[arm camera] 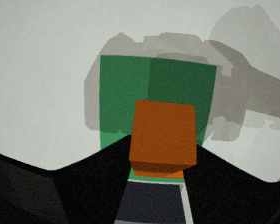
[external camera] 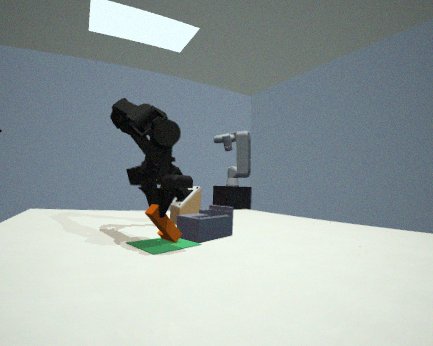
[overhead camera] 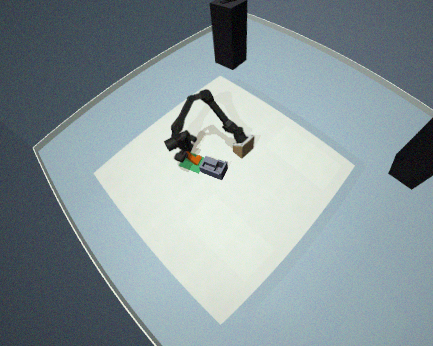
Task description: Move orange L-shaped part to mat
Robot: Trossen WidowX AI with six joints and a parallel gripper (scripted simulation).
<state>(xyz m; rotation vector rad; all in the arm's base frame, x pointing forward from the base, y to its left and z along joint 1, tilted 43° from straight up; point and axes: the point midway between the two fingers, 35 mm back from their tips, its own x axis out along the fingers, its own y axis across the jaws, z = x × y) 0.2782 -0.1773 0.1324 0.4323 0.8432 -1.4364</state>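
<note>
The orange L-shaped part is out of its pocket and steeply tilted over the mat. Its low end is at or just above the mat, on the side toward the tray; contact cannot be told. My gripper is shut on the raised end, with a black finger against each side in the wrist view. The green mat lies flat. The grey tray stands beside it, its pocket empty.
A tan block with a pale slanted top stands behind the tray, at the foot of my arm. The tray's walls rise close beside the part's low end. A grey robot arm stands far off.
</note>
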